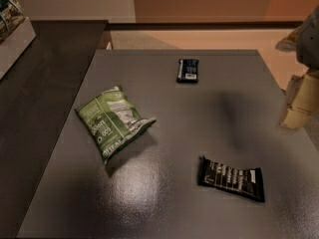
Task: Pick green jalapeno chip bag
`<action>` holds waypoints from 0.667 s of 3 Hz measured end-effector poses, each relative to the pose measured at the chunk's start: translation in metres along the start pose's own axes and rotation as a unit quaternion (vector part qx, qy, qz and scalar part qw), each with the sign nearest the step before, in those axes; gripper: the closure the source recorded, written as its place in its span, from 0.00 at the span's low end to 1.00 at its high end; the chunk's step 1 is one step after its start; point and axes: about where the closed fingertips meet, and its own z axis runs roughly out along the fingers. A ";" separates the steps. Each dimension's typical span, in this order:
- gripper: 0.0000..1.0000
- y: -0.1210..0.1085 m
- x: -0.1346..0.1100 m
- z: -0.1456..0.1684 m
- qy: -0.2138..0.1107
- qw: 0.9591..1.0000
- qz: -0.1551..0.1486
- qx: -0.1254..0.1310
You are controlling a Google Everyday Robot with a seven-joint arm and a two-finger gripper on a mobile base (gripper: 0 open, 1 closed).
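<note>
The green jalapeno chip bag lies flat on the left half of the dark grey table; it is puffy and crinkled, with white lettering and a white label panel facing up. My gripper hangs at the right edge of the view, above the table's right side, far to the right of the bag and not touching anything. It casts a soft shadow on the table's middle right.
A flat black wrapped bar with white print lies at the front right. A small dark blue packet lies at the back centre. A darker counter adjoins on the left, with a white box of snacks at its far corner.
</note>
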 end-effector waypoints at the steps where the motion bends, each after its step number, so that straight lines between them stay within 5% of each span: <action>1: 0.00 0.000 0.000 0.000 0.000 1.000 0.000 0.000; 2: 0.00 0.002 -0.019 0.011 -0.013 1.000 -0.009 -0.005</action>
